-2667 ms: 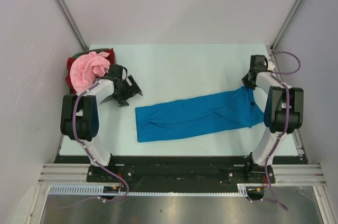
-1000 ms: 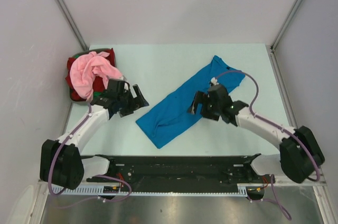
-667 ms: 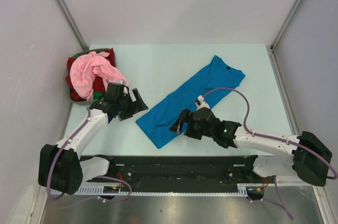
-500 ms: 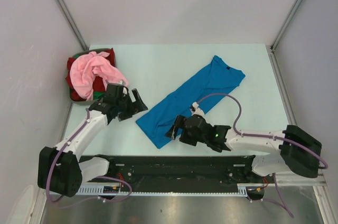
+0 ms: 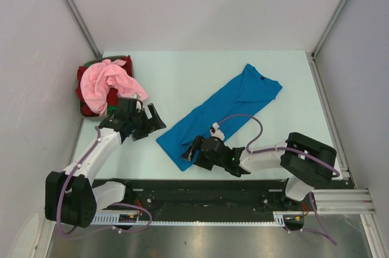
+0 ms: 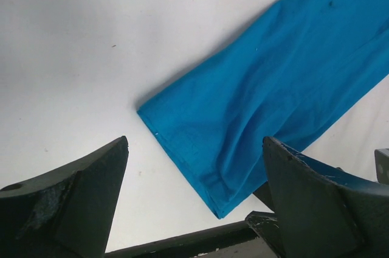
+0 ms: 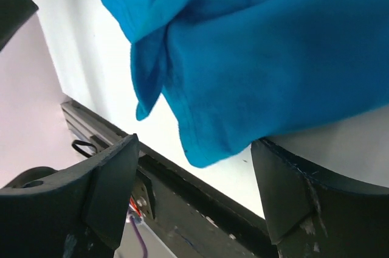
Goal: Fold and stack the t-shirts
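Both pincers gape: right gripper (image 5: 194,150) straddles the blue shirt (image 5: 237,103) at its near edge, left gripper (image 5: 152,123) over table (image 5: 182,81) alongside.

Bare table (image 5: 200,72) lies open beyond the blue t-shirt (image 5: 228,106), which crosses the middle diagonally. The heap of t-shirts (image 5: 103,81) fills the far-left corner, seemingly touching the left gripper (image 5: 151,128).

Diagonal blue t-shirt (image 5: 228,107), right end effector (image 5: 193,151) at hem

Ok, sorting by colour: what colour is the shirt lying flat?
The shirt is bright blue; left wrist view shows it best.
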Tool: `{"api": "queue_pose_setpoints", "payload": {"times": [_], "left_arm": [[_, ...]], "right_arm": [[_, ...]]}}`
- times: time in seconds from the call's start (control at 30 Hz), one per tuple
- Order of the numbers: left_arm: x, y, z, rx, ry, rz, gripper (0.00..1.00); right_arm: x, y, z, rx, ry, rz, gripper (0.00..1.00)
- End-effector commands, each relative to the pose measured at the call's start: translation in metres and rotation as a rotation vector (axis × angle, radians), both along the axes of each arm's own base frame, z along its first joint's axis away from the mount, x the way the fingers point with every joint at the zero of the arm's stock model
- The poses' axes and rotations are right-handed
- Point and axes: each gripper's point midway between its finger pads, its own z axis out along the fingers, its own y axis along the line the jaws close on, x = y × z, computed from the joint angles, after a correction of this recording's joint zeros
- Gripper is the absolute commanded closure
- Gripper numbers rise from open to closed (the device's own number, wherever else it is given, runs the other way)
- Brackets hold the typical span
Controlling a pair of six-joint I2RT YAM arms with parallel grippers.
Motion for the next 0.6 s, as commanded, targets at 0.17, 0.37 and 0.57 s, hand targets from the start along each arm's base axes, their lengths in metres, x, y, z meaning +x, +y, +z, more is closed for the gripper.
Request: {"api": "queue_pose_setpoints", "payload": {"times": [0.17, 0.37, 0.57], "left_arm": [[-0.003, 0.007, 0.005, -0.004, -0.028, -0.023, 0.03], [-0.005, 0.007, 0.0, -0.008, -0.02, -0.022, 0.03], [-0.006, 0.007, 0.0, -0.014, -0.018, -0.025, 0.03]], "right_arm": [[-0.008, 0.007, -0.038, -0.023, 0.069, 0.009, 0.36], [-0.01, 0.0, -0.044, -0.069, 0.067, 0.008, 0.74], [-0.008, -0.022, -0.05, -0.172, 0.042, 0.0, 1.0]]}}
